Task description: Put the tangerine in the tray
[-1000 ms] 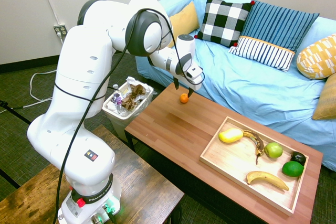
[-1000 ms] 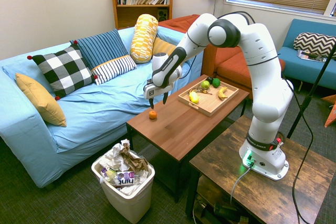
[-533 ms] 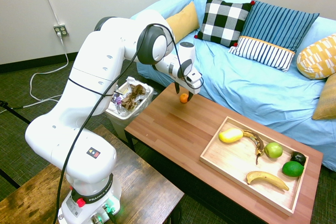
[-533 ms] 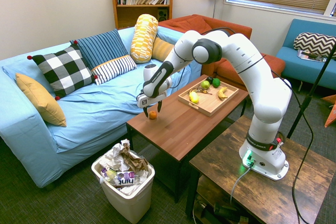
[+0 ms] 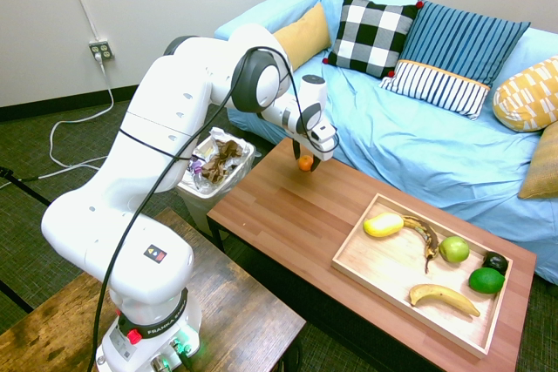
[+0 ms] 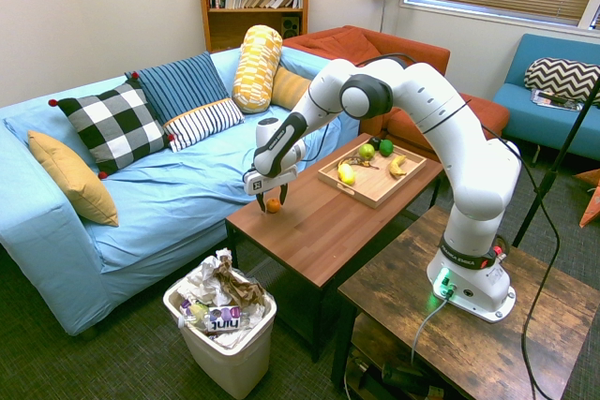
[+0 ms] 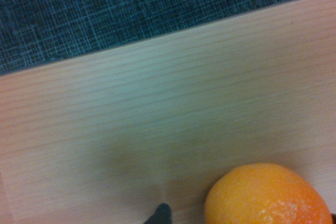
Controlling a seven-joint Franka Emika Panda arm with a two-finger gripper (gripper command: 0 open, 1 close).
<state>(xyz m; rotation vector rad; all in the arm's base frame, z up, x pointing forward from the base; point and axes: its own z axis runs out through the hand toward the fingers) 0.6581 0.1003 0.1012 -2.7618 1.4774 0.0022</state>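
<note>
A blue sofa (image 5: 418, 128) with cushions runs along the far side of a brown wooden table (image 5: 296, 215). The white arm (image 5: 174, 128) reaches over the table's end nearest the white bin (image 5: 209, 176), which stands on the floor just beside that end, full of crumpled rubbish.

The tray (image 5: 384, 272) lies at the table's other end, well apart from the arm's tip. It holds a yellow fruit (image 5: 383, 225), a browned banana (image 5: 425, 234), a green apple (image 5: 453, 249), a lime (image 5: 486, 280), a dark fruit (image 5: 495, 261) and a yellow banana (image 5: 444, 299).

The gripper (image 5: 304, 163) points straight down and sits low at the table's corner, close to the sofa edge. Its two dark fingers (image 6: 281, 196) stand on either side of the tangerine (image 5: 305, 163), which rests on the tabletop between them. The jaws are parted about as wide as the fruit; whether the fingers press on its skin or only flank it cannot be told from either outside view.

In the wrist view the tangerine (image 7: 270, 195) fills the lower corner, bright and pitted, lying on pale wood grain, with the table's edge and dark woven carpet (image 7: 105, 14) beyond it.
</note>
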